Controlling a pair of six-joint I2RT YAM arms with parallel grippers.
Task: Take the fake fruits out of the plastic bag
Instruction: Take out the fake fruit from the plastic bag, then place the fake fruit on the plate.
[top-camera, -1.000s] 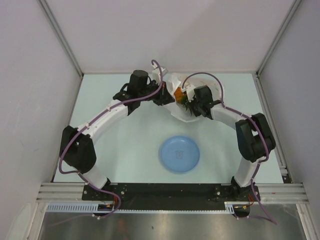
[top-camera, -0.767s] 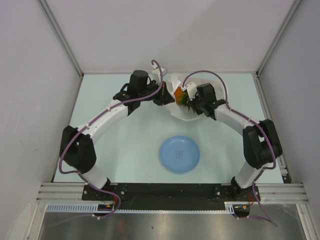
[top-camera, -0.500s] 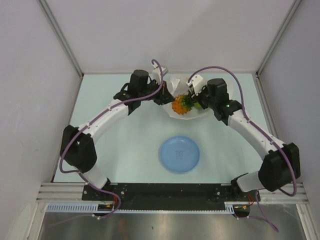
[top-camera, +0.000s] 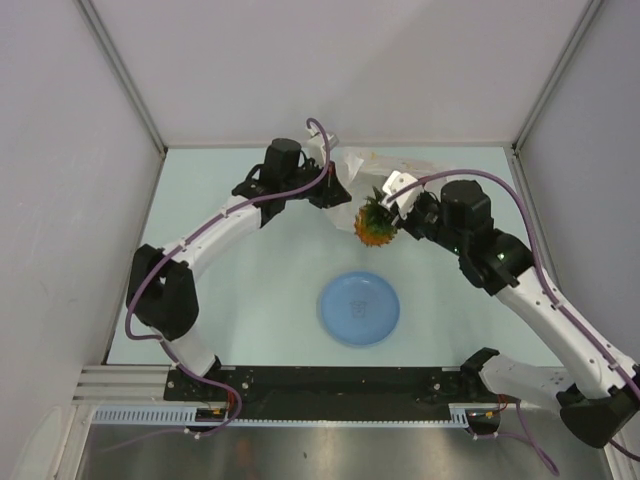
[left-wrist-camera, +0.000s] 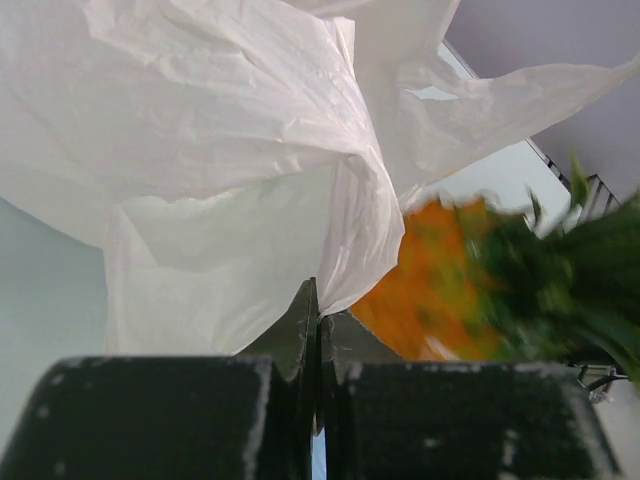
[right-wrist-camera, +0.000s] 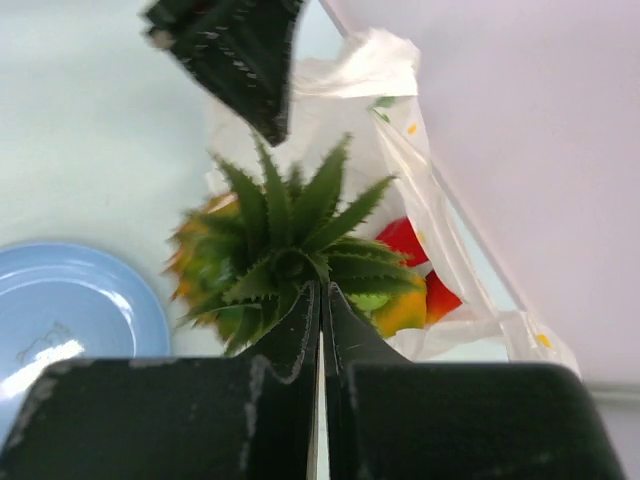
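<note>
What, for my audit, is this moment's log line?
left gripper: shut on plastic bag | right gripper: shut on pineapple, outside bag | other fruits: in bag

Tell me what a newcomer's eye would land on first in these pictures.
The orange pineapple stands out, held by its green crown in the shut right gripper at the near edge of the white plastic bag in the far middle of the table. The left gripper pinches the bag's edge, and a red fruit and a yellow-orange fruit show inside it. A blue plate lies nearer the arms' bases.
</note>
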